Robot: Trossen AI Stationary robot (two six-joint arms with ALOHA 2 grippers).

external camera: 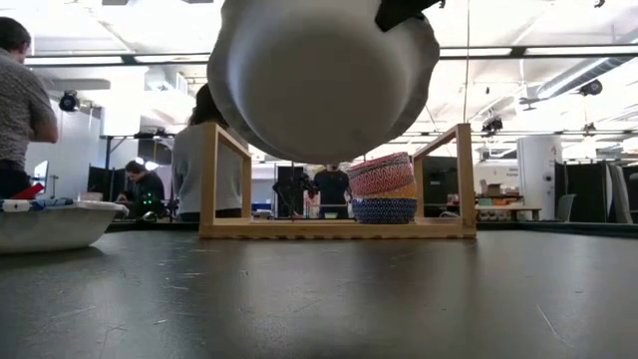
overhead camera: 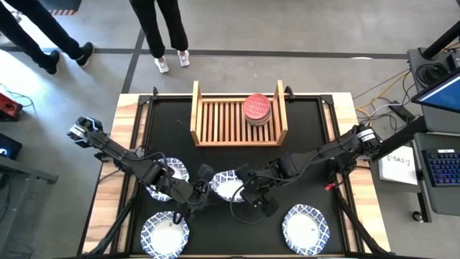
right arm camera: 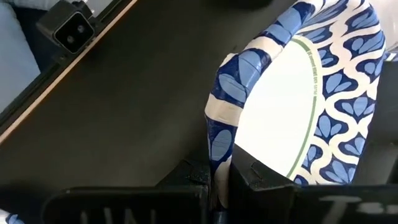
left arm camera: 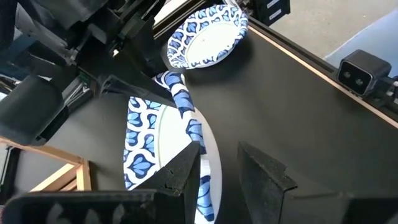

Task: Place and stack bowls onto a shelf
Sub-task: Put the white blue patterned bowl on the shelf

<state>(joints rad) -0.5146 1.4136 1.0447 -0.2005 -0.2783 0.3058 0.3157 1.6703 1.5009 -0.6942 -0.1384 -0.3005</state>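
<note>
High view: blue-rimmed white bowl (overhead camera: 228,185) lifted off the table centre, near the front, pinched at the rim by right gripper (overhead camera: 244,191) only. Left jaws part-open with the rim between them; right jaws clamped tight on the far rim. Small bowls stacked, red one (overhead camera: 256,108) on top, in the right half of the wooden shelf (overhead camera: 237,133). Likely mid-handover; next, left jaws closing on the rim, then moving rearward, keeping level, down into the free left half.

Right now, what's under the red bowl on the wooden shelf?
Under the red patterned bowl on the light wooden slatted shelf sits a yellow bowl, barely showing, and a dark blue patterned bowl at the bottom. Their insides are covered, so any contents stay hidden.
</note>
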